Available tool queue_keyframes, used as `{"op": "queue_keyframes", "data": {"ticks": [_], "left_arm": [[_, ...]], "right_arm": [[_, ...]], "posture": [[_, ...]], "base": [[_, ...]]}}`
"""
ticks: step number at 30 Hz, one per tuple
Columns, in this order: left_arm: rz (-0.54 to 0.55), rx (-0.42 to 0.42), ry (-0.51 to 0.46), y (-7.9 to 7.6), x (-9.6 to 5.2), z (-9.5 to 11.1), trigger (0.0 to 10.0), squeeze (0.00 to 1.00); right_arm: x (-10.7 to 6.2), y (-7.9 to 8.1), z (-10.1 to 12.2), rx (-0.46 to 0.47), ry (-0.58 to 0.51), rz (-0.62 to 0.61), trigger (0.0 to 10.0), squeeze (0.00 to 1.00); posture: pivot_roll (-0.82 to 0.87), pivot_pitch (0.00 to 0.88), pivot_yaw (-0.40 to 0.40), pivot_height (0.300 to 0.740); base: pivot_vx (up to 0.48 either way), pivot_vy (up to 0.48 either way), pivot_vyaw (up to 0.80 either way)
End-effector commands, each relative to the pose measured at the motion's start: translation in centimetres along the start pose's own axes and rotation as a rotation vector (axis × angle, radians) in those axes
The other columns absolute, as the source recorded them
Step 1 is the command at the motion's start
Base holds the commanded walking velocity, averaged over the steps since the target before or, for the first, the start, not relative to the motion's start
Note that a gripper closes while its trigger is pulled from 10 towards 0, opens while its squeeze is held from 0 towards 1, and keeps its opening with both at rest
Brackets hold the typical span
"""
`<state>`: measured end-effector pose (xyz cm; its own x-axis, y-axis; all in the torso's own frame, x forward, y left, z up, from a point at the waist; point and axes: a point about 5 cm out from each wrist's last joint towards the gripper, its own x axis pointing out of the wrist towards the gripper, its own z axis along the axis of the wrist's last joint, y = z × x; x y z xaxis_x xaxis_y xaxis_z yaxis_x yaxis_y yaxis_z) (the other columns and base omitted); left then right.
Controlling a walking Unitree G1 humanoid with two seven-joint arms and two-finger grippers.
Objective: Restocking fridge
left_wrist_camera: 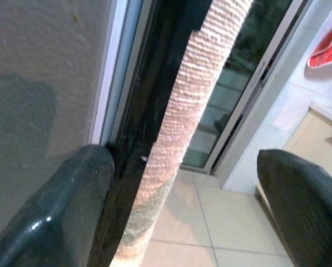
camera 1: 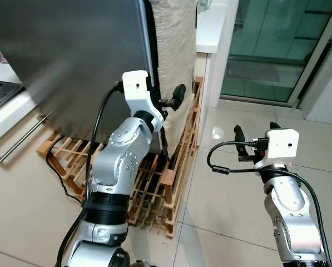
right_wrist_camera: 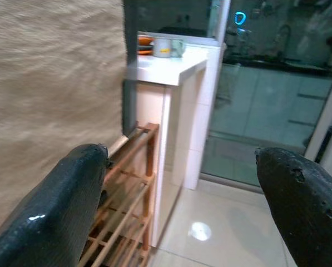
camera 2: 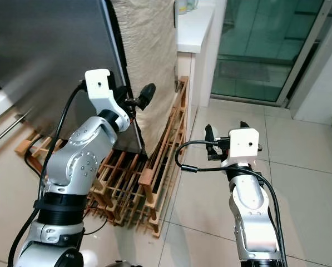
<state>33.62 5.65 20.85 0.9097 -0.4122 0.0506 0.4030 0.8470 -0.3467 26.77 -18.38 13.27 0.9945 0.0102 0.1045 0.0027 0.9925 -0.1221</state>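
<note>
Head stereo pair looks forward and down over both arms, sharing the fridge door (camera 1: 71,55) and wooden rack (camera 2: 154,167). Left wrist camera sits close against the door edge. Right wrist camera faces the white table (right_wrist_camera: 171,67), farther off.

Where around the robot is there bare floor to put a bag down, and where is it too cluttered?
Free: the tiled floor between the wooden rack and the right tool, on toward the glass door. Crowded: the left tool, open, sits at the fridge door's edge, with the rack and a black cable below.
</note>
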Motion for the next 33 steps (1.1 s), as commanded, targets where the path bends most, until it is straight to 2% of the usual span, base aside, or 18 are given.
{"op": "queue_keyframes", "data": {"ticks": [1,5,7,10,11,12,15,17,19,23,24,25,26,27,28,31,32,33], "left_arm": [[-0.117,-0.001,-0.044,-2.4,1.1,1.2,10.0,0.00],[-0.258,-0.031,-0.032,-4.5,2.1,0.9,10.0,0.00],[-0.430,-0.075,-0.032,-6.7,2.2,0.9,10.0,0.00],[-0.541,-0.099,-0.031,-8.1,2.1,0.8,10.0,0.00],[-0.739,-0.148,-0.042,-11.0,1.6,0.9,10.0,0.00],[-0.739,-0.148,-0.042,-11.0,1.6,0.9,10.0,0.00],[-0.975,-0.221,-0.081,-14.8,0.4,1.3,10.0,0.00],[-1.084,-0.277,-0.102,-16.2,-0.4,1.7,10.0,0.00],[-1.135,-0.285,-0.105,-16.4,-1.1,1.8,10.0,0.00],[-1.102,-0.299,-0.111,-14.0,-1.4,2.3,10.0,0.00],[-0.974,-0.266,-0.154,-11.2,-1.0,3.0,10.0,0.00],[-0.974,-0.266,-0.154,-11.2,-1.0,3.0,10.0,0.00],[-0.884,-0.220,-0.182,-8.8,-1.2,3.6,10.0,0.00],[-0.858,-0.198,-0.190,-7.9,-1.4,3.7,10.0,0.00],[-0.858,-0.198,-0.190,-7.9,-1.4,3.7,10.0,0.00],[-0.626,-0.113,-0.215,-2.8,-2.5,4.3,10.0,0.00],[-0.626,-0.113,-0.215,-2.8,-2.5,4.3,10.0,0.00],[-0.534,-0.102,-0.219,-1.1,-2.9,4.4,10.0,0.00]], "right_arm": [[0.3,0.2,0.2,-0.005,-0.011,0.006,10.0,0.17],[0.3,0.0,0.2,-0.004,-0.015,-0.003,10.0,0.16],[0.3,-0.1,0.2,-0.004,-0.015,-0.005,10.0,0.17],[0.1,-0.1,0.1,-0.005,-0.012,-0.005,10.0,0.16],[-0.1,-0.1,-0.2,-0.007,0.003,-0.002,10.0,0.16],[-0.1,-0.1,-0.2,-0.007,0.003,-0.002,10.0,0.16],[-0.5,0.2,-0.7,-0.009,0.017,0.002,10.0,0.17],[-0.6,0.3,-0.8,-0.008,0.019,0.001,10.0,0.17],[-0.7,0.3,-0.9,-0.005,0.024,-0.007,10.0,0.16],[-0.9,0.2,-1.2,-0.003,0.036,-0.011,10.0,0.17],[-0.8,0.3,-1.1,0.002,0.035,-0.003,10.0,0.17],[-0.8,0.3,-1.1,0.002,0.035,-0.003,10.0,0.17],[-0.7,0.5,-1.0,0.007,0.032,0.005,10.0,0.17],[-0.6,0.6,-1.0,0.009,0.030,0.009,10.0,0.17],[-0.6,0.6,-1.0,0.009,0.030,0.009,10.0,0.17],[-0.1,0.9,-0.7,0.022,0.018,0.017,10.0,0.16],[-0.1,0.9,-0.7,0.022,0.018,0.017,10.0,0.16],[0.1,1.0,-0.4,0.027,0.011,0.019,10.0,0.16]], "posture": [[-0.16,0.000,0.095,0.740],[-0.17,0.000,0.099,0.740],[-0.18,0.000,0.100,0.740],[-0.18,0.000,0.099,0.740],[-0.19,0.000,0.102,0.740],[-0.19,0.000,0.102,0.740],[-0.21,0.000,0.109,0.740],[-0.21,0.000,0.112,0.740],[-0.21,0.000,0.114,0.740],[-0.20,0.000,0.108,0.740],[-0.19,0.000,0.100,0.740],[-0.19,0.000,0.100,0.740],[-0.18,0.000,0.097,0.740],[-0.18,0.000,0.097,0.740],[-0.18,0.000,0.097,0.740],[-0.14,0.000,0.087,0.740],[-0.14,0.000,0.087,0.740],[-0.12,0.000,0.082,0.740]], "base": [[0.000,0.000,0.00],[0.000,0.000,0.00],[0.000,0.000,0.00],[0.000,0.000,0.00],[0.000,0.000,0.00],[0.000,0.000,0.00],[0.000,0.000,0.00],[0.000,0.000,0.00],[0.000,0.000,0.00],[0.000,0.000,0.00],[0.000,0.000,0.00],[0.000,0.000,0.00],[0.000,0.000,0.00],[0.000,0.000,0.00],[0.000,0.000,0.00],[0.000,0.000,0.00],[0.000,0.000,0.00],[0.000,0.000,0.00]]}}
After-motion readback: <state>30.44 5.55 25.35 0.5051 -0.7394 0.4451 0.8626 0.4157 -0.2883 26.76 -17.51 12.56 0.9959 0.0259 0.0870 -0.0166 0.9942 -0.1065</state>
